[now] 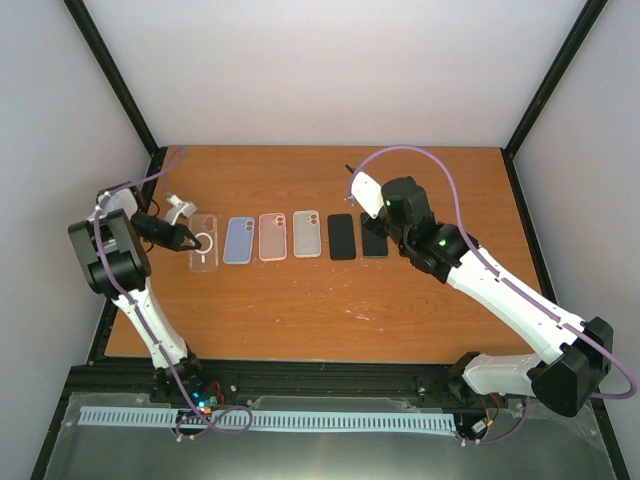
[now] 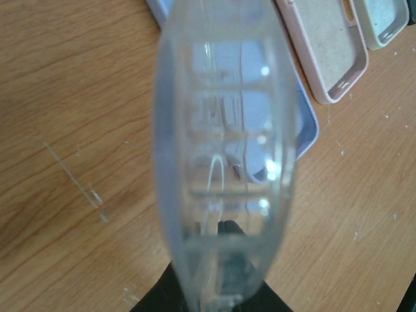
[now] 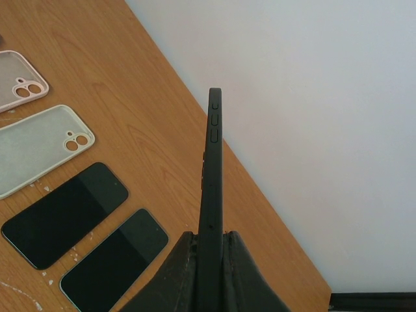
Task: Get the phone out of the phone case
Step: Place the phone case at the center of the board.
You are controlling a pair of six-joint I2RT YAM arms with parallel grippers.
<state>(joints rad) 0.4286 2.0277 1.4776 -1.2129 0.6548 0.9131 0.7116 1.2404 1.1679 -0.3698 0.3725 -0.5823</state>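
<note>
My left gripper [image 1: 188, 240] is shut on the end of a clear phone case [image 1: 205, 245] with a white ring, at the left end of a row on the wooden table [image 1: 300, 310]. Seen from the left wrist, the clear case [image 2: 221, 130] is edge-on, blurred and see-through, with nothing dark inside it; my left gripper [image 2: 218, 260] shows dimly through it. My right gripper [image 3: 210, 235] is shut on a black phone [image 3: 211, 169], edge-on with its side buttons facing the camera. The right gripper [image 1: 362, 188] hangs above the table's back right.
Flat in a row lie a blue case [image 1: 238, 240], a pink case [image 1: 273, 237], a pale case [image 1: 307, 234] and two black phones [image 1: 342, 237] [image 1: 374, 240]. The phones [image 3: 65, 214] [image 3: 114, 263] lie just in front of my right gripper. Black frame posts [image 1: 545, 90] flank the table.
</note>
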